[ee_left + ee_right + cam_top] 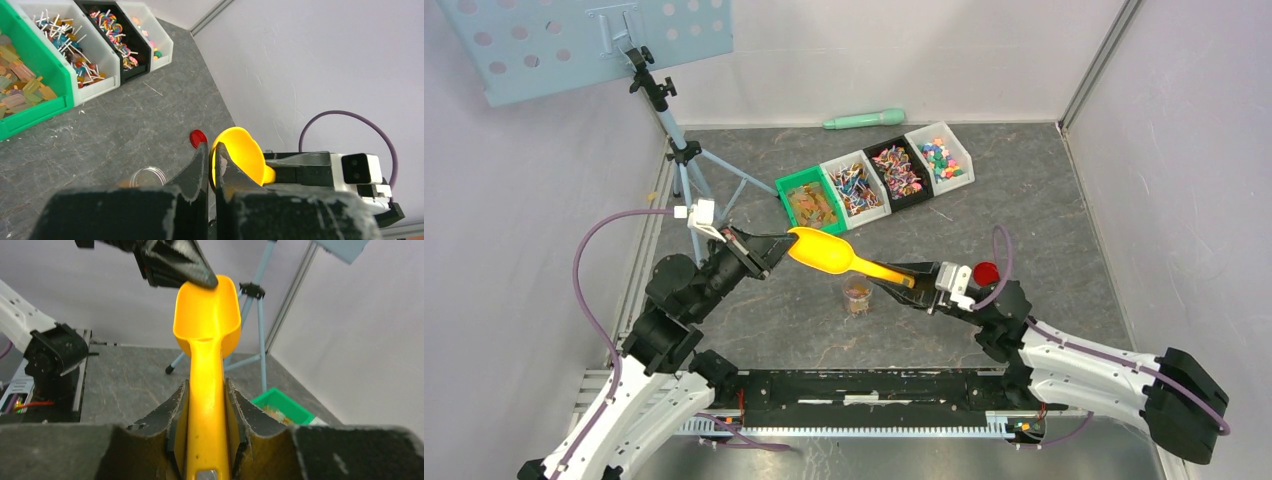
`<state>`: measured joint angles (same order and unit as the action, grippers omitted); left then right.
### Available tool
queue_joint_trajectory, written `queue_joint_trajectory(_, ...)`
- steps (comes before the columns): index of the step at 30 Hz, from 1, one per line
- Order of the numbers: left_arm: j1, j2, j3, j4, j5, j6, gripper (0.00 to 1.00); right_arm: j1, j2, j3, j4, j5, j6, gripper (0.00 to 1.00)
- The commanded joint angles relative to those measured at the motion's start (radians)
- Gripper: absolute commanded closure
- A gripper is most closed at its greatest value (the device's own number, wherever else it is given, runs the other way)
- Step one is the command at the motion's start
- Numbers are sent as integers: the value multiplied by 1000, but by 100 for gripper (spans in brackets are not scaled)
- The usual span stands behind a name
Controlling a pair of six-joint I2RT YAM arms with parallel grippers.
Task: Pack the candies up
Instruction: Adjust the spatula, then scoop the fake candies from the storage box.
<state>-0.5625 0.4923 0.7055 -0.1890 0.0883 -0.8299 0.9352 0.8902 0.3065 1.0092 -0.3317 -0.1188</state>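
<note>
A yellow scoop (824, 252) (207, 310) hangs level in the air, held at both ends. My right gripper (914, 278) (206, 385) is shut on its handle. My left gripper (779, 245) (211, 146) is shut on the front rim of the scoop bowl (245, 150), which looks empty. A small clear cup (857, 295) (148, 176) with a few candies stands on the table right below the scoop. More candies (812, 207) (25, 85) lie in the green bin (796, 186) (35, 112).
Beside the green bin stand a white bin (874, 207), a black bin (904, 198) and another white bin (964, 158), all holding sweets. A red lid (986, 272) (198, 137) lies by the right arm. A tripod (686, 150) stands at back left, a green cylinder (864, 119) by the wall.
</note>
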Motion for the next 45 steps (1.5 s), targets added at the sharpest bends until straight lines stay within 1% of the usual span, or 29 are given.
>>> queue_joint_trajectory(1,-10,-3,22,2,38,-19,98,-4,-37,42,-246,74,-57,68)
queue_joint_trajectory(3,-10,12,29,-2,50,-29,98,-5,-43,77,-311,74,-80,65)
queue_joint_trajectory(5,-10,24,34,-2,58,-44,98,-4,-43,101,-349,77,-100,65)
queue_joint_trajectory(7,-10,28,27,3,62,-53,98,-5,-40,108,-363,79,-114,64)
queue_joint_trajectory(11,-10,26,21,3,60,-57,98,-5,-39,104,-372,82,-119,59)
queue_joint_trajectory(13,-10,27,15,2,60,-61,98,-6,-41,98,-368,86,-125,59)
queue_joint_trajectory(14,-10,27,12,1,62,-64,98,-6,-43,95,-363,91,-125,65)
queue_joint_trajectory(15,-10,28,11,0,61,-67,98,-4,-47,89,-355,97,-124,75)
queue_joint_trajectory(16,-10,26,8,-2,60,-67,98,-5,-53,87,-348,96,-123,88)
queue_joint_trajectory(17,-10,26,9,-4,57,-66,98,-6,-64,82,-338,97,-120,96)
queue_joint_trajectory(18,-10,25,7,-11,50,-64,98,-6,-70,79,-328,100,-115,100)
queue_joint_trajectory(20,-10,24,8,-37,17,-45,97,-5,-89,86,-322,115,-79,100)
queue_joint_trajectory(21,-10,22,11,-57,-6,-26,87,-6,-93,96,-330,131,-42,100)
queue_joint_trajectory(22,-10,21,15,-78,-40,0,60,-6,-91,123,-363,155,0,100)
queue_joint_trajectory(23,-10,22,26,-110,-80,26,39,-6,-85,165,-430,191,32,100)
queue_joint_trajectory(24,-10,25,44,-155,-136,56,17,-6,-70,211,-508,229,69,100)
queue_joint_trajectory(25,-10,28,63,-194,-181,84,1,-6,-50,275,-608,272,94,100)
queue_joint_trajectory(28,-10,29,114,-273,-218,220,0,-6,23,437,-859,342,117,100)
queue_joint_trajectory(32,-10,9,156,-338,-271,395,0,-6,123,647,-1093,440,232,100)
queue_joint_trajectory(36,-10,-47,141,-378,-349,555,0,-6,279,872,-1318,501,269,100)
queue_joint_trajectory(39,-10,-86,109,-385,-373,622,0,-6,426,1078,-1516,536,262,100)
queue_joint_trajectory(41,-10,-105,85,-374,-355,645,0,-6,520,1202,-1626,536,256,100)
queue_joint_trajectory(45,-10,-112,46,-271,-229,734,0,-6,666,1372,-1773,464,250,100)
